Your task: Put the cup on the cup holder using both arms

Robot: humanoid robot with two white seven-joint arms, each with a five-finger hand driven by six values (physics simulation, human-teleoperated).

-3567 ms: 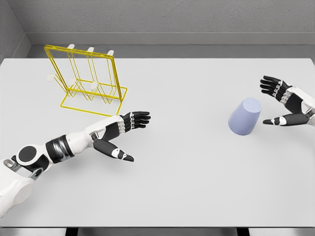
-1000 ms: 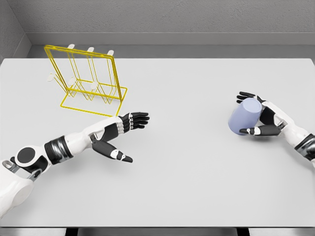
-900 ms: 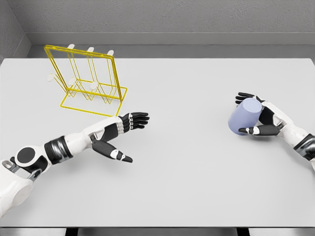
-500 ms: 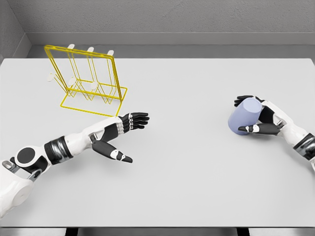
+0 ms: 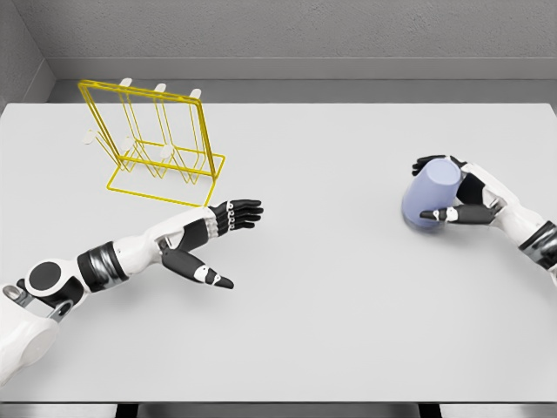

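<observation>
Right robot hand (image 5: 459, 193) gripping cup (image 5: 428, 196) near table (image 5: 348, 296) right edge, left robot hand (image 5: 209, 237) open

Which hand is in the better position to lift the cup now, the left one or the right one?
The right hand: its fingers and thumb wrap the lavender cup. The left hand lies open far across the table, near the yellow cup holder.

Both arms are clad in smooth white shells with black joint segments; the left arm (image 5: 104, 261) shows a grey-ringed cuff and a round black-and-white shoulder disc. The five-fingered left hand (image 5: 209, 239) and right hand (image 5: 461, 196) are black, with white knuckle and fingertip plates.
</observation>
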